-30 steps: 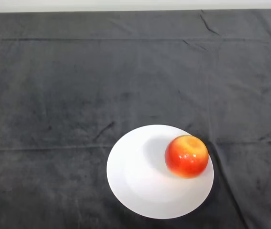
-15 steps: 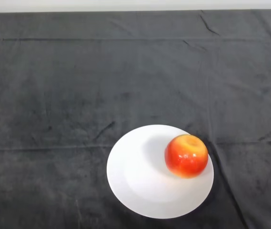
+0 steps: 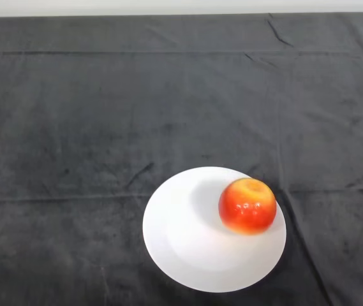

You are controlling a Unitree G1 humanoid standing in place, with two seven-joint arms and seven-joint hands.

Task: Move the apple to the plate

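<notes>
Apple [image 3: 247, 206] shifted slightly left since earlier frame; sits on right part of white plate [image 3: 187, 248], yellowish top facing up; plate lies on dark cloth [image 3: 104, 115] over worktop, near front edge; hand not in view.

One round red-and-yellow apple [image 3: 247, 206] — a single fruit. One round white plate [image 3: 187, 245] — the only dish. One dark grey cloth [image 3: 104, 115] covering the table, creased in several places.
</notes>
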